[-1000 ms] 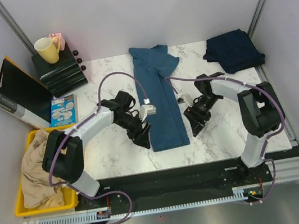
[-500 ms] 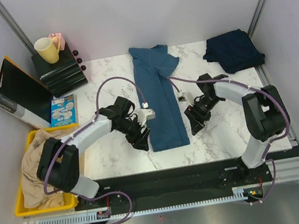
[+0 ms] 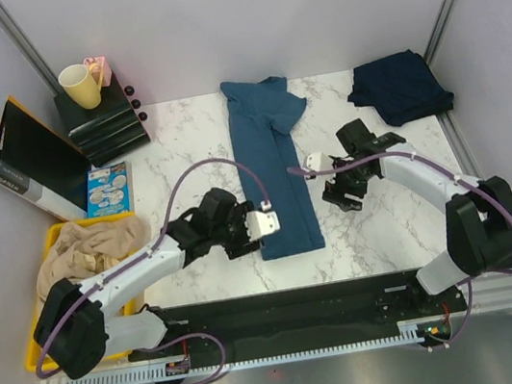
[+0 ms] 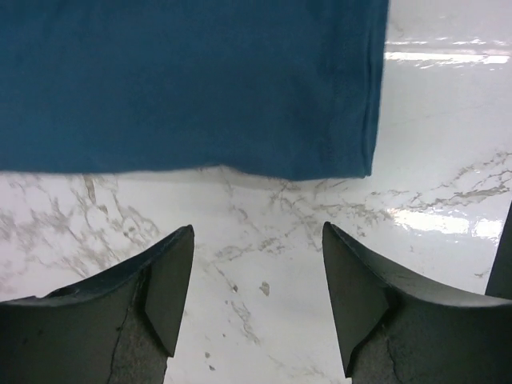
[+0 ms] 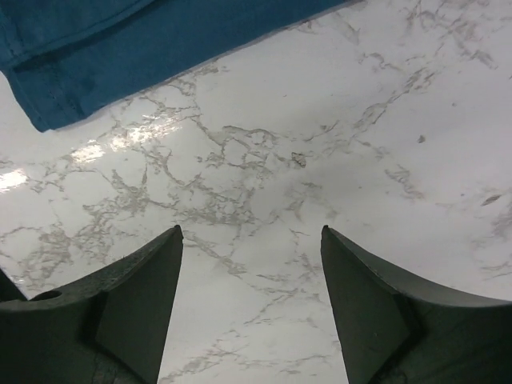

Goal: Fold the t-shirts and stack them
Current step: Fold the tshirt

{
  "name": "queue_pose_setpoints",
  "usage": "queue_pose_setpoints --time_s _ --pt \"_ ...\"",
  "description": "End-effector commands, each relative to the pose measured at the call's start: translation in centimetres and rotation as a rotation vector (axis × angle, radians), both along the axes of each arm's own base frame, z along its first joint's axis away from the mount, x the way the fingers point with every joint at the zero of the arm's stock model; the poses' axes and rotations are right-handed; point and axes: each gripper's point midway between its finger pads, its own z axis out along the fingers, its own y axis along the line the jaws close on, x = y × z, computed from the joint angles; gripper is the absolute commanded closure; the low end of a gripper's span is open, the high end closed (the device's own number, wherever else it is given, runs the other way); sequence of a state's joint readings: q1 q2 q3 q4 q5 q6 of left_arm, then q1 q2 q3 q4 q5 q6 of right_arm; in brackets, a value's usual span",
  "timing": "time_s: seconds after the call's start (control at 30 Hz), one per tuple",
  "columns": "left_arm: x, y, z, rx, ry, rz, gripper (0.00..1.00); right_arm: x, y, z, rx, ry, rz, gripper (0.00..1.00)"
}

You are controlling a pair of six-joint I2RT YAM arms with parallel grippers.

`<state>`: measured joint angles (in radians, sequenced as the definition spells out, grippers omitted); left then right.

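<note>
The steel-blue t-shirt (image 3: 273, 165) lies folded into a long strip down the middle of the table. The navy t-shirt (image 3: 400, 86) lies bunched at the back right. My left gripper (image 3: 242, 241) is open and empty just left of the strip's near-left corner. In the left wrist view its jaws (image 4: 258, 232) stand wide over bare marble, with the shirt's edge (image 4: 192, 88) just ahead. My right gripper (image 3: 339, 193) is open and empty to the right of the strip. The right wrist view (image 5: 252, 232) shows marble between the jaws and the shirt's corner (image 5: 88, 72) at upper left.
A yellow bin (image 3: 38, 355) with beige cloth (image 3: 73, 270) sits at the near left. A black box (image 3: 32, 164), a booklet (image 3: 107, 188) and a black stand (image 3: 104, 123) carrying a yellow mug (image 3: 80, 84) are at the back left.
The left arm has stretched out low, turning its gripper in place beside the strip's near-left corner. The right gripper has drawn slightly away from the strip's right edge. The shirts have not moved.
</note>
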<state>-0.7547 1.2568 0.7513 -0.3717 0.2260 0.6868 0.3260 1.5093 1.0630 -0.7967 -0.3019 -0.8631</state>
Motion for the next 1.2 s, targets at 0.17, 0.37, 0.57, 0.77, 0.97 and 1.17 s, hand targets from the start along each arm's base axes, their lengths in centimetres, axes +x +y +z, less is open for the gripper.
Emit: queue_pose_setpoints --time_s 0.17,0.37,0.57,0.77,0.97,1.17 --pt "-1.6 -1.2 0.9 -0.001 -0.495 -0.377 0.26 -0.3 -1.6 0.2 -0.22 -0.355 0.368 0.22" --pt "-4.1 -0.7 -1.2 -0.026 -0.633 -0.578 0.26 -2.7 -2.5 -1.2 -0.266 -0.485 0.556 0.23" --pt "-5.5 -2.1 -1.8 -0.076 -0.671 -0.71 0.27 -5.0 -1.3 -2.1 -0.243 -0.559 0.733 0.23" --pt "-5.2 -3.9 -2.3 -0.107 -0.701 -0.777 0.27 -6.5 1.3 -3.1 -0.171 -0.642 0.922 0.23" --pt "-4.9 -4.3 -4.2 -0.088 -0.717 -0.805 0.28 -7.2 2.9 -4.9 -0.121 -0.734 1.006 0.24" --pt "-4.5 -4.4 -5.0 -0.075 -0.719 -0.798 0.29 -7.8 4.3 -6.3 -0.065 -0.729 1.031 0.25"
